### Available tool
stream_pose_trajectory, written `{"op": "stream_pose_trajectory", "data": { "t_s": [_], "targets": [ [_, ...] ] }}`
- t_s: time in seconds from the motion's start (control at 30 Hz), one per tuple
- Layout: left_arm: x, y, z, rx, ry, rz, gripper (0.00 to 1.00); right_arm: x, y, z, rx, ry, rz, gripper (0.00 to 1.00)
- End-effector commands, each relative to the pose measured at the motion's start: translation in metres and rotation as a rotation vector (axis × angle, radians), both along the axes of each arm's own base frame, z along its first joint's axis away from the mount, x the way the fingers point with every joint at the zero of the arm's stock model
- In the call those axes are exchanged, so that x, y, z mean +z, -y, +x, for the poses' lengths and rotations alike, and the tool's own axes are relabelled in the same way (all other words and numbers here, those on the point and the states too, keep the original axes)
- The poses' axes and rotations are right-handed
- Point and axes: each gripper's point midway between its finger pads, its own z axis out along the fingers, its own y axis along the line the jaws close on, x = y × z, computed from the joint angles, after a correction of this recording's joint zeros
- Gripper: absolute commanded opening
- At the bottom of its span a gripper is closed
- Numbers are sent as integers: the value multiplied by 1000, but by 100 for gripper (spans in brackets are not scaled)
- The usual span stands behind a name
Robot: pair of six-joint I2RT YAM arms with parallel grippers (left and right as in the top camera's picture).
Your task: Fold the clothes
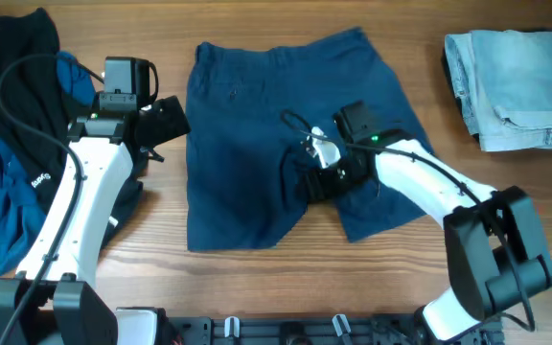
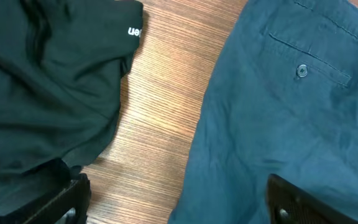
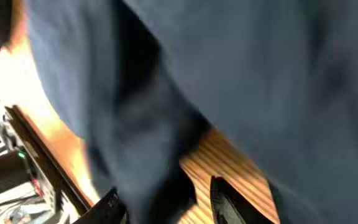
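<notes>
Overhead: right arm [image 1: 420, 182] low on navy shorts [image 1: 238, 144], right pincer [image 3: 166, 205] apart; left pincer [image 2: 179, 202] apart.

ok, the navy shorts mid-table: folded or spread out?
Spread out, not folded. Overhead, the navy shorts lie flat on the table, waistband and both legs showing; only the cloth by the right gripper is rumpled.

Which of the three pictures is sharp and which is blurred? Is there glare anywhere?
Overhead: sharp and evenly lit. Left wrist: sharp, the button on the navy shorts and the grain of the table read clearly. Right wrist: blurred, the cloth smeared and too near, with bright glare on the wood at the left.
</notes>
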Motion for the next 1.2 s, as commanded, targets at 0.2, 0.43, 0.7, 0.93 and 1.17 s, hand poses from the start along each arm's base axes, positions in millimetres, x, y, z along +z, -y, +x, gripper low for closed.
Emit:
{"op": "stream_pose_trajectory", "data": {
  "t_s": [0.2, 0.43, 0.7, 0.93, 1.17],
  "targets": [
    [-2, -5, 0, 2, -6, 17, 89, -28, -5, -13, 30, 112, 124, 40],
    [-2, -5, 0, 2, -6, 17, 89, -22, -9, -54, -56, -151, 151, 5],
    [-2, -5, 0, 2, -6, 18, 89, 64, 1, -14, -374, -32, 118, 4],
    [-2, -5, 0, 2, -5, 18, 89, 35, 31, -27, -418, -65, -85, 26],
    [-1, -5, 2, 2, 3, 17, 89, 22, 68, -45, -491, -113, -314, 31]
  ]
}}
